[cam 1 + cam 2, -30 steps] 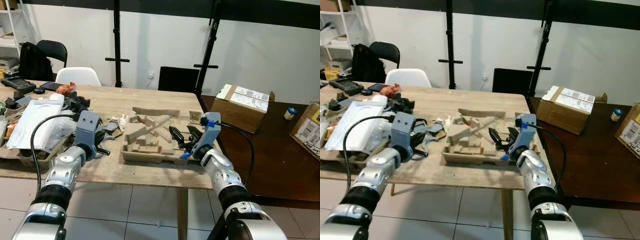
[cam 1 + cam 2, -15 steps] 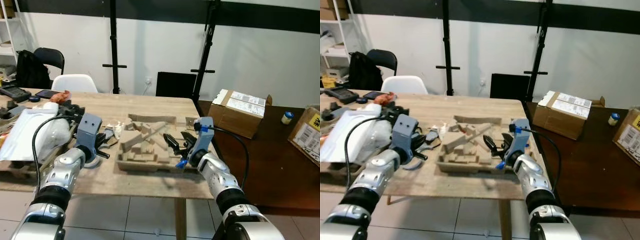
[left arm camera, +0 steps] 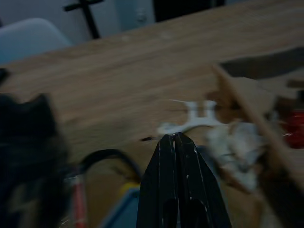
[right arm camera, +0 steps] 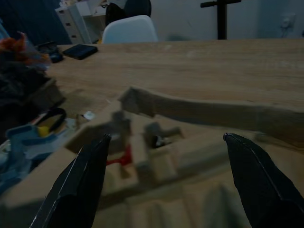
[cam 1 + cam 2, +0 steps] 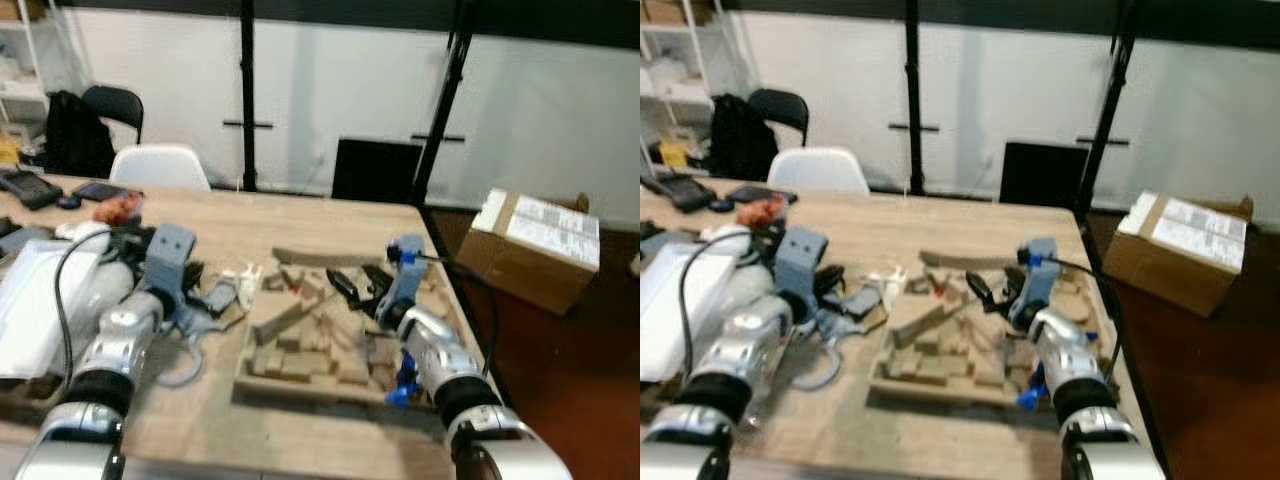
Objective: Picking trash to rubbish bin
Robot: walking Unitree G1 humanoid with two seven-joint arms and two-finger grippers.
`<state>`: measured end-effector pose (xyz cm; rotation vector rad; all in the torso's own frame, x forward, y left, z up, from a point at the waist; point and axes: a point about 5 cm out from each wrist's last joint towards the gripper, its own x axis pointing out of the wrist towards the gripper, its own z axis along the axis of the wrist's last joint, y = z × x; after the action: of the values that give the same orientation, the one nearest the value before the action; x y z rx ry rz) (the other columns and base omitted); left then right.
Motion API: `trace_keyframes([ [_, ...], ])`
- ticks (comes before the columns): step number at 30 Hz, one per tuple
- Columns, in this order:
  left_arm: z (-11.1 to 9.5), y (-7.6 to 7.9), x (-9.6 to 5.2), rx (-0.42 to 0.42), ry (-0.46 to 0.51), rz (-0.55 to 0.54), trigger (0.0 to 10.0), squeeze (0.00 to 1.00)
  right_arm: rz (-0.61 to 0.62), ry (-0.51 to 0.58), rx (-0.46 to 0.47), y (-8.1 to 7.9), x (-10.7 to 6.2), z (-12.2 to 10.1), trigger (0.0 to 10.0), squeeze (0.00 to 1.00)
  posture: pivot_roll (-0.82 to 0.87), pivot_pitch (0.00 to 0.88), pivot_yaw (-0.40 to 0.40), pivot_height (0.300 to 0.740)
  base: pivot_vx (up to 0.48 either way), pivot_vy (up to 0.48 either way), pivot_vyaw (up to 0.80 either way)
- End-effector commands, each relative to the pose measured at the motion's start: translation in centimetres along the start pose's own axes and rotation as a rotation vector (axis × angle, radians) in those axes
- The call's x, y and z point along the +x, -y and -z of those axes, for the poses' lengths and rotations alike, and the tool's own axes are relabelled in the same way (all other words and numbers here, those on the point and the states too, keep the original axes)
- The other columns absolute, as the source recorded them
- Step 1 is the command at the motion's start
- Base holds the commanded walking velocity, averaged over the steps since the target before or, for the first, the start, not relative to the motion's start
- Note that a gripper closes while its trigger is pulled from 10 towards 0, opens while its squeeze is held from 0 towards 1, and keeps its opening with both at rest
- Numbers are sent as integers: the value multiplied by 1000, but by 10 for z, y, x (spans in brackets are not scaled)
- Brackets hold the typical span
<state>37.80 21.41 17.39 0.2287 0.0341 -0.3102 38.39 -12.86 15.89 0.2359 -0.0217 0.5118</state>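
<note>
On the big wooden table (image 5: pixel 300 215) sits a brown cardboard packing tray (image 5: pixel 315 345) with bumpy shapes inside. The head pictures are blurry, so the small bits in the tray are hard to tell apart. Something small and red (image 4: pixel 121 158) lies in one of its hollows, but it is too fuzzy to say what it is. A pile of clutter (image 5: pixel 60 290) with a white bag covers the table's left end, and part of it is cut off at the edge.

A cardboard box (image 5: pixel 535 248) stands on the dark brown table to the right. A white chair (image 5: pixel 160 165) and a black chair (image 5: pixel 105 105) stand behind the table.

The right arm reaches forward over the tray. The right gripper (image 5: pixel 352 288) hangs just above the tray's far part, with its two black fingers (image 4: pixel 80 185) spread wide apart and nothing between them.

The left arm bends in over the table, left of the tray. The left gripper (image 3: pixel 175 140) points at a little white plastic piece (image 3: pixel 197 118) on the wood, and its fingers are pressed tight together, holding nothing. A black cable (image 3: pixel 107 159) curls beside it.
</note>
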Motion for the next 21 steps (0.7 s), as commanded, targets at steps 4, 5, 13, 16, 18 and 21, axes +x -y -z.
trace_keyframes([
  [4, 1, 4, 0, 16, 3, 34, 10000, 0, 24, -22, 22, 6, -5, 6, 10000, 0, 94, 0, -62, 740, 0, 0, 0],
  [5, 1, 4, 0, 16, 3, 34, 10000, 0, 24, -22, 22, 6, -5, 6, 10000, 0, 94, 0, -62, 740, 0, 0, 0],
  [13, 6, 3, -1, 22, -26, 23, 10000, 0, 29, -32, 24, 7, -7, 9, 10000, 0, 92, 0, -64, 740, 0, 0, 0],
  [16, 10, -1, -1, 20, -64, -10, 10000, 0, 31, -37, 26, 8, -8, 10, 10000, 0, 93, 0, -69, 740, 0, 0, 0],
  [18, 12, -7, 0, 15, -96, -54, 10000, 0, 37, -44, 28, 10, -9, 11, 10000, 0, 92, 0, -73, 740, 0, 0, 0],
  [21, 11, -9, 0, 2, -94, -71, 10000, 0, 39, -48, 28, 10, -9, 11, 10000, 0, 92, 0, -73, 740, 0, 0, 0],
])
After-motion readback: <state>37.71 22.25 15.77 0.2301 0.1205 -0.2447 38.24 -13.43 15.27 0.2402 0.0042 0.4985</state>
